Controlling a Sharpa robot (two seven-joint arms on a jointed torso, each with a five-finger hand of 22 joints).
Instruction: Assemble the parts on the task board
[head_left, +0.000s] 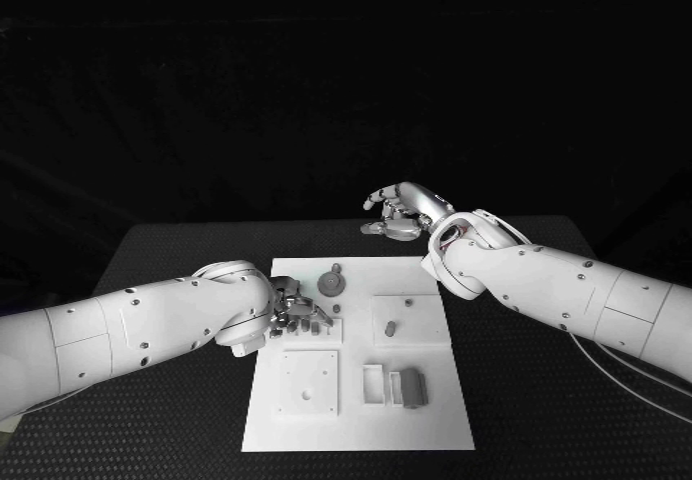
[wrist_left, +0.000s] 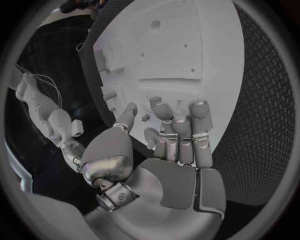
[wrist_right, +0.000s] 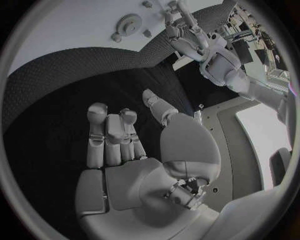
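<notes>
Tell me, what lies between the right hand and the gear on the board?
In the head view, bare black table and the board's white far edge lie between the right hand and the gear; a small peg sits there, right by the gear.

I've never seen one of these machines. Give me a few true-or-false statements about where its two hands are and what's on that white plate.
1. The left hand is over the white plate. True.
2. The right hand is gripping a gear. False: it holds nothing and hovers over the black table, beyond the plate's far edge.
3. A gear lies on the plate's far part. True.
4. The two hands touch each other. False: they are well apart.
5. The plate lies on a white cloth. False: it lies on the black table.
</notes>
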